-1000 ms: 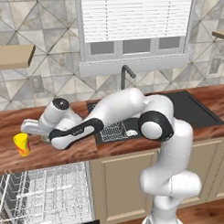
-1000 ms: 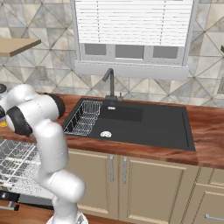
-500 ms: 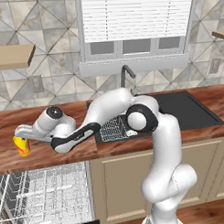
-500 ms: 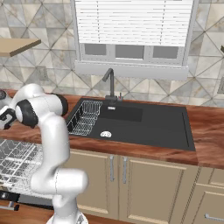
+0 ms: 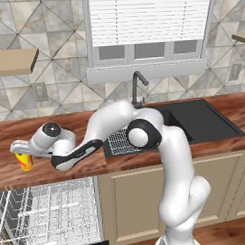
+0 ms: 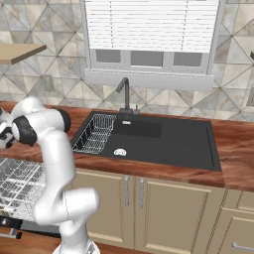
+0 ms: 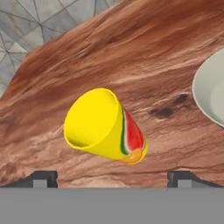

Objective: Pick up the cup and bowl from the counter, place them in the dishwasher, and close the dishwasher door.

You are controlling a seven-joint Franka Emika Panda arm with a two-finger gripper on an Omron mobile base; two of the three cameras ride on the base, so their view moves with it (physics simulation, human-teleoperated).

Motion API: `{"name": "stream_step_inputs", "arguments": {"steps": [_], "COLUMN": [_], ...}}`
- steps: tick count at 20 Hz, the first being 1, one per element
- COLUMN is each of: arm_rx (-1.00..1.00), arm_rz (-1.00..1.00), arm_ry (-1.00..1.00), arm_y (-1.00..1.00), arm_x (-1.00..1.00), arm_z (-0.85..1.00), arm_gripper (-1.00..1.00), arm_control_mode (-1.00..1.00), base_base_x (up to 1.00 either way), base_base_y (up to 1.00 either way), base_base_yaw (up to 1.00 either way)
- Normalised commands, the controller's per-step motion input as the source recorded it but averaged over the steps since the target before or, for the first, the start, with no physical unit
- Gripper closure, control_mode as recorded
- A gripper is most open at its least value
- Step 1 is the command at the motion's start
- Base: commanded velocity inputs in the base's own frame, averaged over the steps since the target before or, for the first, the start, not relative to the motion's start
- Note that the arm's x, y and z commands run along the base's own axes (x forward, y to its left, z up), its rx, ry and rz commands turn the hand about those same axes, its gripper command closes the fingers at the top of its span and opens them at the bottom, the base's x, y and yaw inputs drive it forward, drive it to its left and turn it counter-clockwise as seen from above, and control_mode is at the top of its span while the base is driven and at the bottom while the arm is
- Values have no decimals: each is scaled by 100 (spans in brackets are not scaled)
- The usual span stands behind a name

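With jaws spread wide to straddle it, gripper (image 7: 112, 177) poised over yellow cup (image 7: 104, 126) upright on desk (image 7: 131, 65), bowl (image 7: 212, 89) waiting just beside.

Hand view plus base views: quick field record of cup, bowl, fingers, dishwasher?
cup: yellow tumbler upright on the counter, mouth open toward the camera, watermelon patch on its side
bowl: pale rim at the right edge, apart from the cup
fingers: gripper open above the cup, tips either side, nothing held
dishwasher: rack exposed below the counter, door down
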Motion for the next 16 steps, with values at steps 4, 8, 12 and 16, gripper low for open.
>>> {"name": "stream_step_inputs", "arguments": {"steps": [4, 8, 12, 16], "arm_rx": [2, 8, 7, 1], "arm_rz": [-1, -2, -1, 0], "arm_ry": [0, 0, 0, 7], "arm_y": [0, 0, 0, 6], "arm_x": [28, 29, 33, 33], "arm_z": [0, 1, 0, -33], "arm_gripper": [-100, -100, -100, -100], "arm_control_mode": [-100, -100, -100, -100], "base_base_x": [0, 0, 0, 0], "base_base_y": [0, 0, 0, 0], "base_base_yaw": [0, 0, 0, 0]}}
